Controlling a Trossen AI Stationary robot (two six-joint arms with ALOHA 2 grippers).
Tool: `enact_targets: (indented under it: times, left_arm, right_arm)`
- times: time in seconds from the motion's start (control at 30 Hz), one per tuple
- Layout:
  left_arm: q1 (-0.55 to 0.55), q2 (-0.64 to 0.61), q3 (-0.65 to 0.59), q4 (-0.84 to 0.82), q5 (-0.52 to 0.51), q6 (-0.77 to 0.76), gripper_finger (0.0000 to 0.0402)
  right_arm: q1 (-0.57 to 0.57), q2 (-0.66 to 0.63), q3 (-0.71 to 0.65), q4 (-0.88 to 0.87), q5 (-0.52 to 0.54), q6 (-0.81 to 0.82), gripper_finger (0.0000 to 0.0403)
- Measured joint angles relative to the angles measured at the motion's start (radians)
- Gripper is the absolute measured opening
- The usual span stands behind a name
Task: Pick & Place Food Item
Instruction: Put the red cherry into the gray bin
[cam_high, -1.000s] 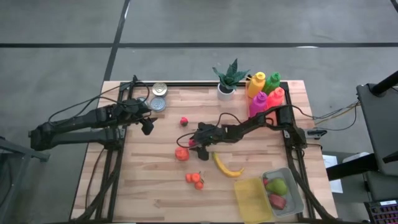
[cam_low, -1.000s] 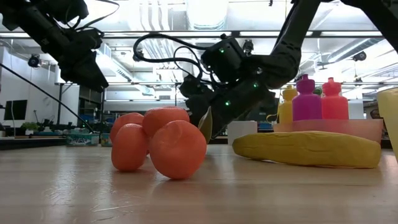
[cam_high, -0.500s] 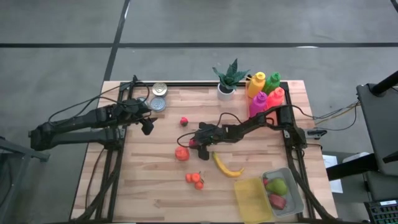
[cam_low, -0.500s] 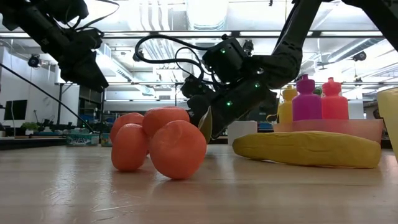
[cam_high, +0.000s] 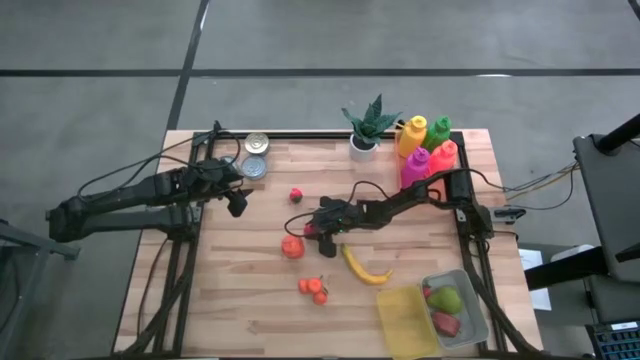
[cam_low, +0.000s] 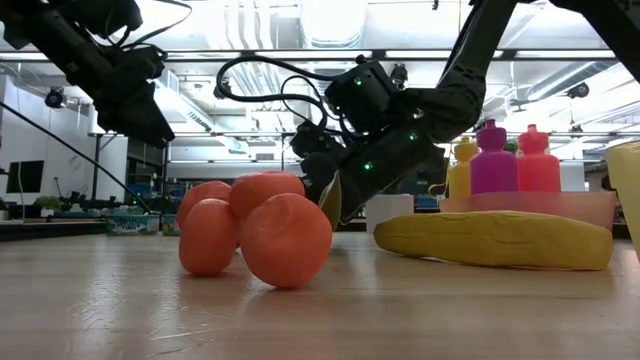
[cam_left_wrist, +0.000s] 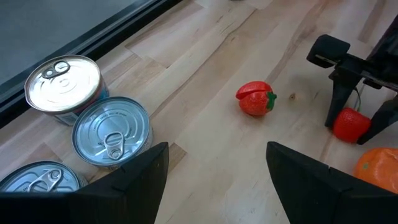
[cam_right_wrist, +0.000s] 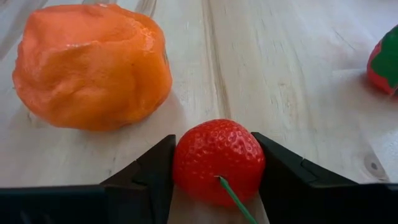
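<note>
Nearest the front edge of the table we noted a yellow lid lying beside a clear container that held a green fruit and a red one. Just behind these lay a cluster of small orange fruits and a banana.

At mid-table we found the right gripper low over the wood, its two fingers pressed against either side of a strawberry; we recorded it as clamped on the strawberry. In the high view this grip sat just beside a larger orange fruit, which the right wrist view showed close ahead of the berry but not touching it. The left wrist view confirmed the red berry between the dark fingers, at table level.

Farther back a second strawberry lay alone on the wood.

The left gripper hung above the table's left rear area, jaws apart and holding nothing, near three tin cans.

Along the back edge stood a potted plant and four coloured bottles.
</note>
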Motion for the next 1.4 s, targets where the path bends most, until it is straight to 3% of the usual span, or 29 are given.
enact_targets:
  times: [0.4, 0.6, 0.93, 1.4]
  left_arm:
    - [0.000, 0.000, 0.000, 0.000, 0.000, 0.000, 0.0275]
    - [0.000, 0.000, 0.000, 0.000, 0.000, 0.000, 0.0275]
    - [0.000, 0.000, 0.000, 0.000, 0.000, 0.000, 0.0275]
    - [0.000, 0.000, 0.000, 0.000, 0.000, 0.000, 0.0275]
  right_arm:
    - [0.000, -0.035, 0.006, -0.019, -0.003, 0.000, 0.0179]
    - [-0.005, -0.119, 0.005, -0.107, 0.005, -0.002, 0.0178]
    - [-0.005, -0.414, 0.005, -0.505, 0.104, 0.021, 0.0178]
    - [0.051, -0.839, 0.005, -1.091, 0.131, 0.409, 0.0178]
